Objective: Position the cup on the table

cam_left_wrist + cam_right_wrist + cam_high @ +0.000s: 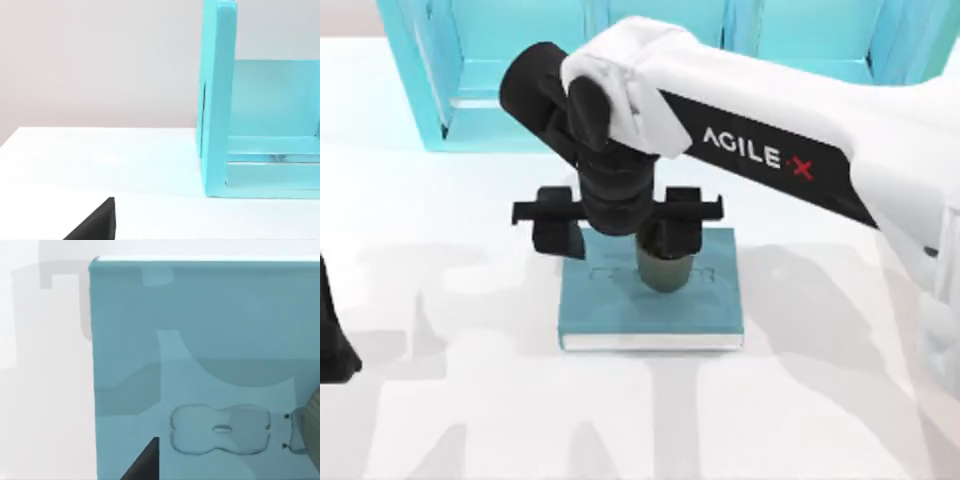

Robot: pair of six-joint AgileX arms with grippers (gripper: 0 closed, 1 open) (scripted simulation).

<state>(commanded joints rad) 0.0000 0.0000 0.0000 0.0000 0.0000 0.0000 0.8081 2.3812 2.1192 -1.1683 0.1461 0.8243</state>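
Right claw point(618, 222) spread wide, empty, over tapered olive cup point(665, 268) upright on flat teal book point(650, 305)

The white table point(470, 400) carries a teal book point(650, 310) directly beneath the right gripper point(618, 225), and a light-blue shelf point(500, 90) beyond it.
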